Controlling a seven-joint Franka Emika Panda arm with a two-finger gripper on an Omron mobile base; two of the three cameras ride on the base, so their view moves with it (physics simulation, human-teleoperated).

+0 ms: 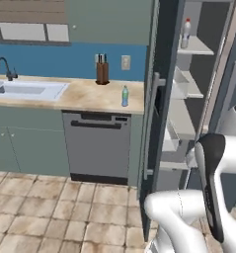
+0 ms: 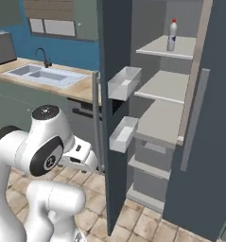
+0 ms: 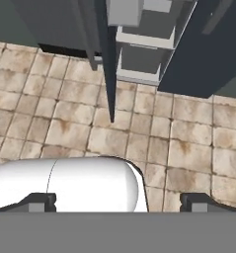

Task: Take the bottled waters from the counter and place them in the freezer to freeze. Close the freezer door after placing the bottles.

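Currently | gripper (image 3: 117, 201) is being held wide apart, gripping nothing | blue-green bottle (image 1: 125, 96) is being left on counter (image 1: 85, 99), 9 o'clock of freezer door (image 1: 161, 118) | judged light, stiff, slippery; mid-body to be gripped | red-capped bottle (image 2: 172, 35) is being kept on top freezer shelf (image 2: 161, 48)

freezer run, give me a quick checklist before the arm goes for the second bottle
1. Freezer door open: ok, it stands wide with its white bins showing.
2. First bottle stowed: ok, the red-capped bottle stands upright on the top shelf.
3. Second bottle reachable: ok, the green-capped bottle stands upright on the counter, near its right end.
4. Gripper ready: ok, jaws wide apart with nothing between them, pointing at the floor tiles.
5. Free shelf space: ok, the shelves below are bare.
6. Door closed: not ok, not yet done.
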